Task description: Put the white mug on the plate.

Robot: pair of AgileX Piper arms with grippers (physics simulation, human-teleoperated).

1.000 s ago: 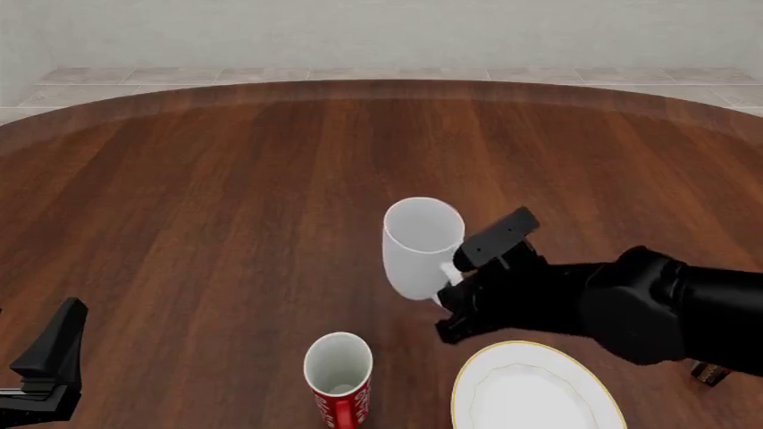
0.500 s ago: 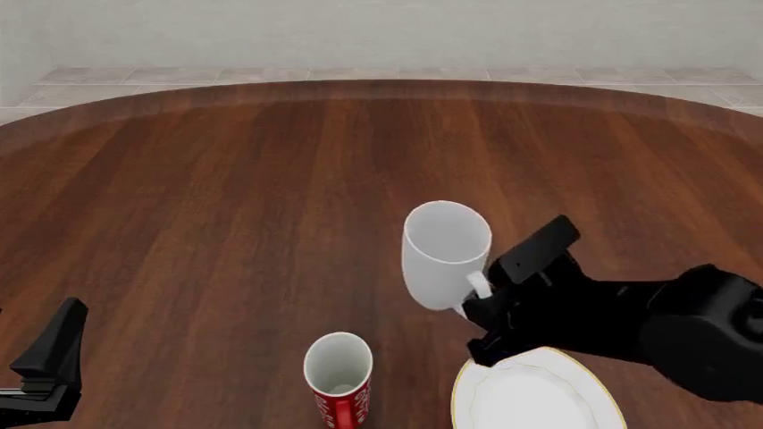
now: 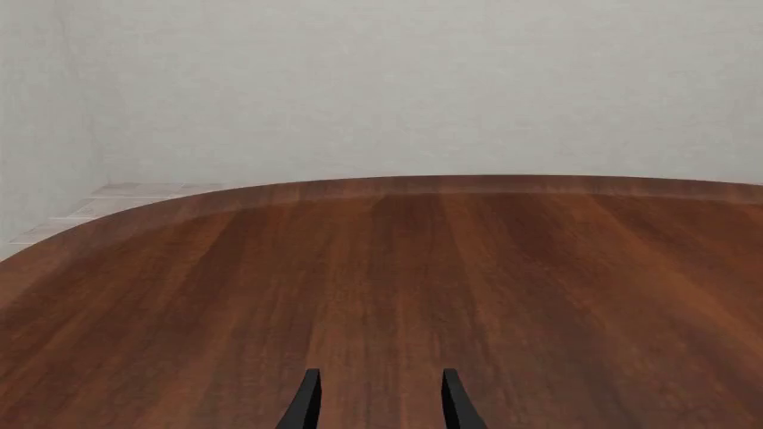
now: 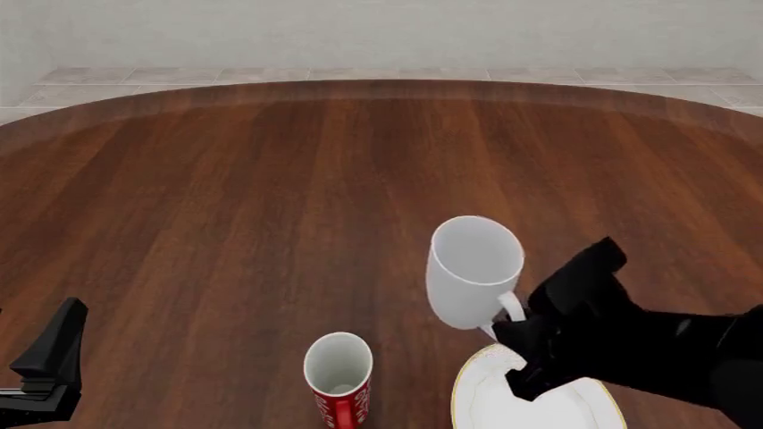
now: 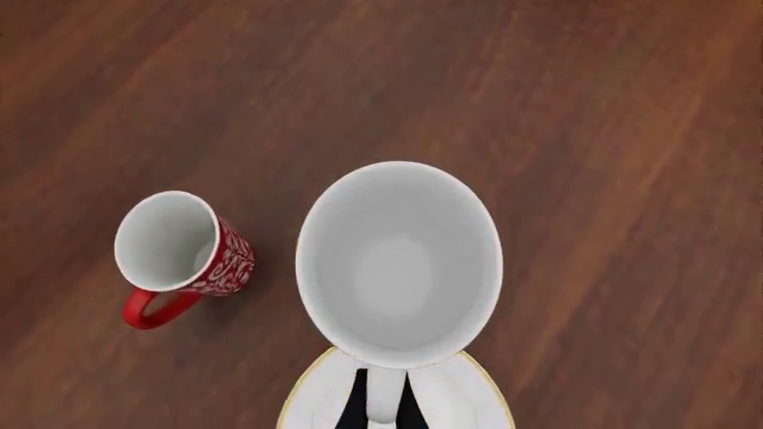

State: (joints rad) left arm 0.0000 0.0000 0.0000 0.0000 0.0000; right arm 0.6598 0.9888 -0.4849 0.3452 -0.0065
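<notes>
Right gripper (image 4: 515, 323) pinches the white mug (image 4: 473, 282) by its handle, upright, seemingly lifted at the plate (image 4: 483, 407) edge. Left gripper (image 3: 377, 404) spread, idle.

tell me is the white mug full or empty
Empty: the right wrist view looks straight into the white mug and shows only its bare white bottom.

The right arm (image 4: 644, 344) hides part of the plate (image 4: 477, 393), whose near edge the front view cuts off.
</notes>
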